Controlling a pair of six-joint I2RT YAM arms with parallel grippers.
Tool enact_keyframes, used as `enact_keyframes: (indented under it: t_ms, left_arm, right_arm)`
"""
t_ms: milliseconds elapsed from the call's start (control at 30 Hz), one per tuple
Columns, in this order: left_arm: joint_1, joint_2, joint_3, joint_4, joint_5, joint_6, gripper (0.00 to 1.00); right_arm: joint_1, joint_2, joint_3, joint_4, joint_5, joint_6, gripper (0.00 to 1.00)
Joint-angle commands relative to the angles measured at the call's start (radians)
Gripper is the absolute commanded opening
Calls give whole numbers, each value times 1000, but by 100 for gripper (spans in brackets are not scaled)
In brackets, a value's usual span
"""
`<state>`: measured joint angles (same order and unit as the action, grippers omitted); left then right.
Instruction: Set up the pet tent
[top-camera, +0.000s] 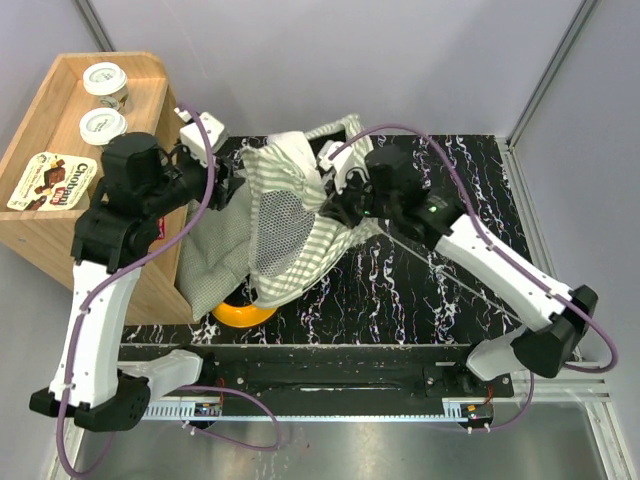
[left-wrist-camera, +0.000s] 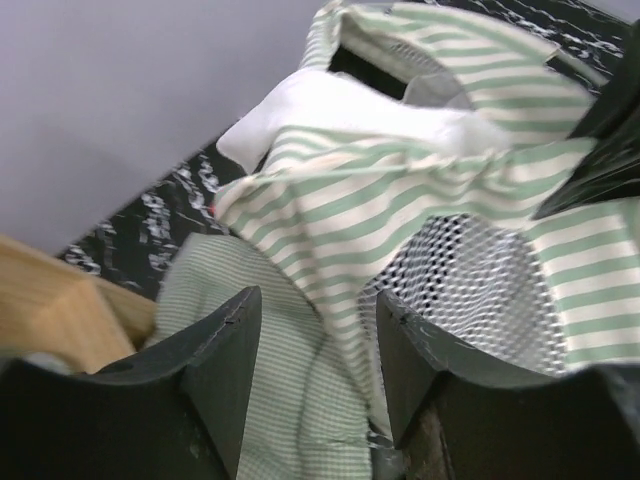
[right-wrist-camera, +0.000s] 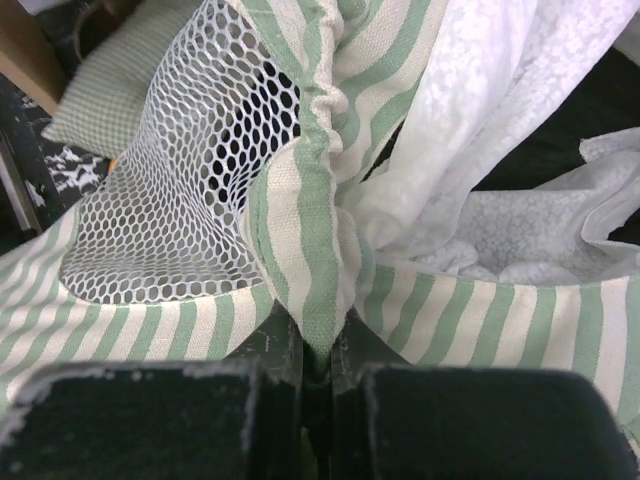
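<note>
The pet tent (top-camera: 290, 215) is held up partly unfolded over the black marbled table, its green-and-white stripes bunched round the white mesh window (top-camera: 283, 225). My right gripper (top-camera: 335, 205) is at its right side, shut on a fold of striped fabric (right-wrist-camera: 310, 230) next to the mesh (right-wrist-camera: 170, 200). White lace curtains (right-wrist-camera: 470, 130) hang just past that fold. At the tent's left edge, my left gripper (top-camera: 235, 185) is open. In the left wrist view its fingers (left-wrist-camera: 225, 360) straddle the checked cushion (left-wrist-camera: 280, 400) and a striped hem (left-wrist-camera: 350, 270) without pinching them.
A wooden shelf (top-camera: 60, 230) stands at the left with two yogurt cups (top-camera: 105, 82) and a Chobani pack (top-camera: 52, 182) on it. The checked cushion (top-camera: 215, 255) leans against it, over an orange round object (top-camera: 245, 313). A thin rod (top-camera: 440, 270) lies on the table (top-camera: 400, 290).
</note>
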<state>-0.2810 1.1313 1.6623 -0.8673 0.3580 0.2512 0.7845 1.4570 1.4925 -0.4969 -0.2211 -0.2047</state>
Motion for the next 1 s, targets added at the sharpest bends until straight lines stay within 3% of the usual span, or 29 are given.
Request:
enact_keyframes:
  t_ms: [0, 200, 300, 600, 867, 967]
  left_arm:
    - [25, -39, 68, -44, -114, 100, 52]
    - [78, -74, -64, 51, -114, 154, 58]
    - [135, -88, -136, 131, 31, 155, 59]
    - [195, -59, -257, 419, 455, -145, 63]
    - [213, -38, -263, 534, 573, -248, 65]
    - [218, -27, -266, 568, 587, -279, 56]
  right_arm:
    - [-17, -96, 124, -72, -73, -111, 0]
    - [-19, -165, 114, -115, -64, -182, 0]
    - [-21, -198, 94, -124, -90, -206, 0]
    - [-21, -256, 60, -109, -147, -217, 0]
    - [-21, -250, 49, -103, -179, -222, 0]
    - [-21, -250, 48, -104, -193, -225, 0]
